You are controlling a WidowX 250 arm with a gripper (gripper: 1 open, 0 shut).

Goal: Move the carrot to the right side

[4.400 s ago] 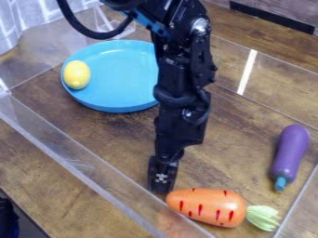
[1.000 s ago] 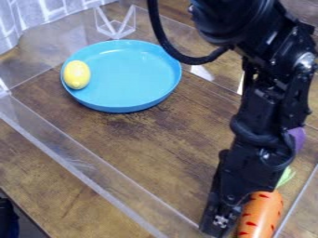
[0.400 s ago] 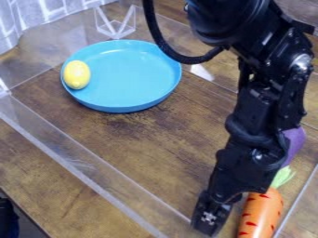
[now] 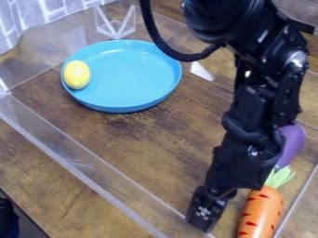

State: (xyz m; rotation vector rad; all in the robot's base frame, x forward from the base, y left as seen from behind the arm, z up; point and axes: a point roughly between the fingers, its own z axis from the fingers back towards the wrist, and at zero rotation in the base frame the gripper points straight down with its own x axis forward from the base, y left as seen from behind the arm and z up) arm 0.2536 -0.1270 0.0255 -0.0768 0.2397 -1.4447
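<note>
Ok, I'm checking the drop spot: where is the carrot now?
In the camera view the carrot lies at the bottom right corner of the table, just right of the open gripper, below the eggplant.

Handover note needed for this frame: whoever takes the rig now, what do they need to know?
Pincer: open, holding nothing, pointing down at the front edge of the table, just left of the carrot.
Carrot: lying on the table at the front right, leaves toward the back, free of the pincer.
Eggplant: behind the carrot, mostly hidden by the arm.
Lemon: on the blue plate, far left.
Done: carrot sits on the right side and is released.
Left: probably only lifting the arm clear.
</note>
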